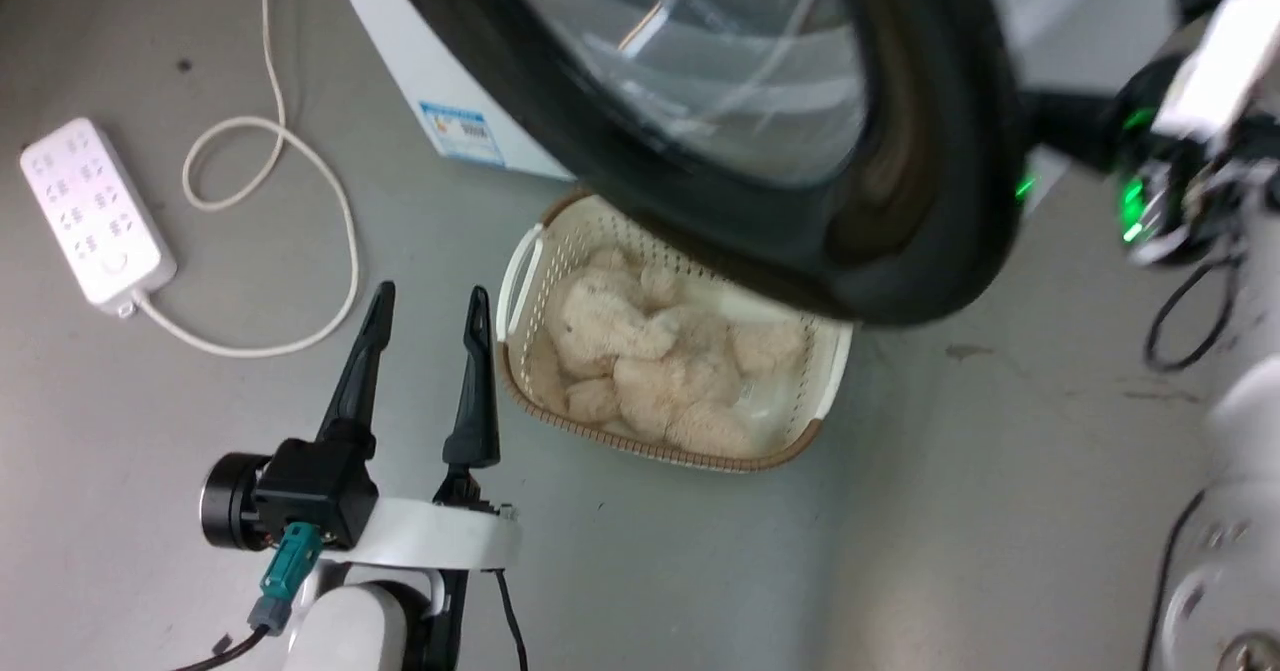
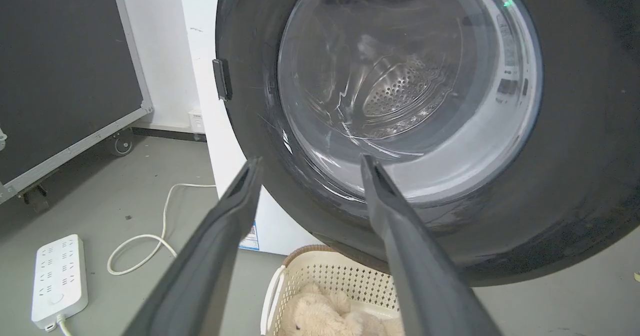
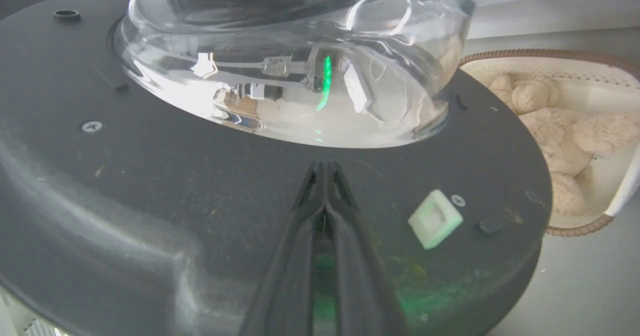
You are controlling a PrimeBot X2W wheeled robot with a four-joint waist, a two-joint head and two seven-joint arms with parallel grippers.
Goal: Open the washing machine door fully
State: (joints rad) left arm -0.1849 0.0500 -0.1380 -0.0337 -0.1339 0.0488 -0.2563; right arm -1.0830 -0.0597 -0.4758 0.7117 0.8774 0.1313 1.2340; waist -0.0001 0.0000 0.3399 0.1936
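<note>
1. The large round washing machine door point(image 1: 940, 151), a glossy black ring around a bulging clear glass bowl, stands swung out from the white machine body point(image 1: 440, 101); its lower rim overhangs a cream perforated plastic basket point(image 1: 522, 281).
2. The right gripper point(image 3: 325, 168) has its fingers pressed together, pinching nothing; the tips lie against the door's dark inner face, just below the glass.
3. The left gripper point(image 1: 432, 296) has its fingers spread and empty, just beside the basket's left rim.
4. A beige plush toy point(image 1: 650, 351) lies in the basket; a white power strip point(image 1: 95, 211) lies near the left edge of the grey floor point(image 1: 700, 571).
</note>
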